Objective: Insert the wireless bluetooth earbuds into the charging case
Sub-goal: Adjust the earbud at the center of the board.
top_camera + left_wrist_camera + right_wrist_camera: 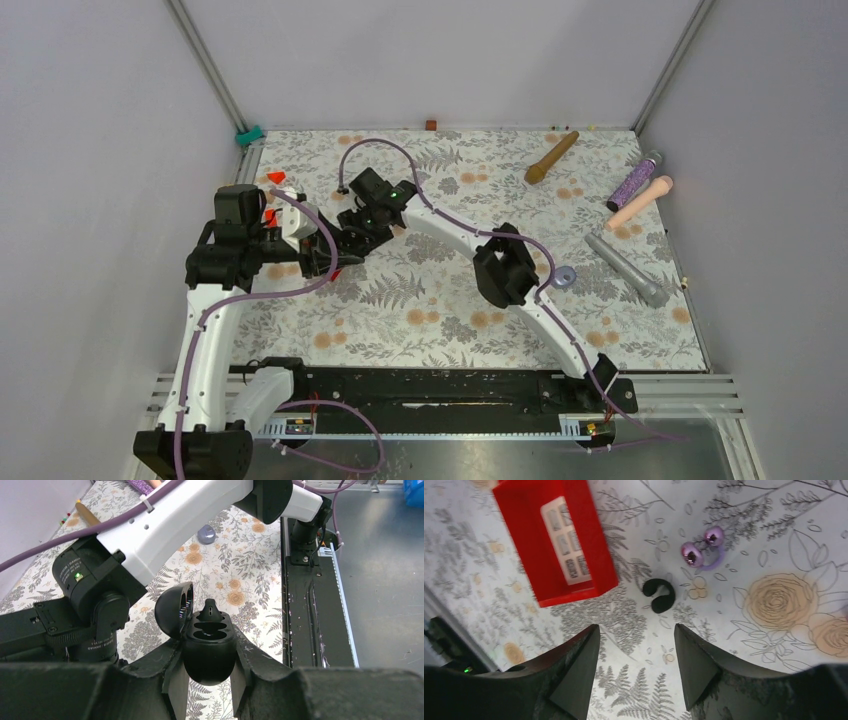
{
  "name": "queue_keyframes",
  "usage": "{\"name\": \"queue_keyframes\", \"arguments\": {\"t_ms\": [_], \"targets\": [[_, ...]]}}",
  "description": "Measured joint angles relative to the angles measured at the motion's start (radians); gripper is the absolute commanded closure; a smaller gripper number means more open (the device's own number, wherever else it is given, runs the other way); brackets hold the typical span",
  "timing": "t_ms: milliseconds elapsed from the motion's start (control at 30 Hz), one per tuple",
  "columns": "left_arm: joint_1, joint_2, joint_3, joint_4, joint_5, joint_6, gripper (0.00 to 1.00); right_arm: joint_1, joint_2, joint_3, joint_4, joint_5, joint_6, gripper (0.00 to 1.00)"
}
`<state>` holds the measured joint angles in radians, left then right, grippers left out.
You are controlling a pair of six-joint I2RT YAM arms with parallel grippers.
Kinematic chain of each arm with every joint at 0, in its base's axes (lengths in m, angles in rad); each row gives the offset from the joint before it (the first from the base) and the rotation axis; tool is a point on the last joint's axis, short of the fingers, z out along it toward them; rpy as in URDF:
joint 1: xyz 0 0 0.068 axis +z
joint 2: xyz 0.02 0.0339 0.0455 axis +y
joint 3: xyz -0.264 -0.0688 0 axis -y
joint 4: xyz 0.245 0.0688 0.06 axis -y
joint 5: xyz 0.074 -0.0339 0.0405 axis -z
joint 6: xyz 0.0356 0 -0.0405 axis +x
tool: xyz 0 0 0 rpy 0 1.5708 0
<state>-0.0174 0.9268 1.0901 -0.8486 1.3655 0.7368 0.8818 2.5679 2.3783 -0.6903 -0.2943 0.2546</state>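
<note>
Left claw (208, 677) is clamped on the black charging case (209, 652), whose lid (174, 607) is hinged open to the left. A black earbud (210, 611) stands upright in the case's far socket. Right claw (636, 665) hangs over the flowered table (774, 530), fingers apart and gripping nothing. Beneath it lie the red tray (531, 555), then a second black earbud (660, 595) just beside the tray's corner, then a pale purple clip-on piece, its two beads joined by a curved band.

You're in a robot lab cell. White walls (430, 60) on aluminium posts (205, 60) box your floral worktop (420, 310); the arms' mounting rail (450, 385) sits at 6 o'clock.
</note>
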Motion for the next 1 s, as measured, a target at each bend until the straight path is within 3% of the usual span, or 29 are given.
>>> {"name": "queue_keyframes", "arguments": {"t_ms": [400,633,1000], "targets": [[0.016,0.000,0.000,-0.010,0.045,0.000,1.00,0.016,0.069,0.069,-0.035,0.122,-0.039,0.42],[0.039,0.000,0.000,-0.012,0.050,0.000,1.00,0.032,0.086,0.098,-0.035,0.140,-0.050,0.51],[0.045,0.000,0.000,-0.012,0.058,0.000,1.00,0.042,0.101,0.116,-0.035,0.158,-0.064,0.52]]}}
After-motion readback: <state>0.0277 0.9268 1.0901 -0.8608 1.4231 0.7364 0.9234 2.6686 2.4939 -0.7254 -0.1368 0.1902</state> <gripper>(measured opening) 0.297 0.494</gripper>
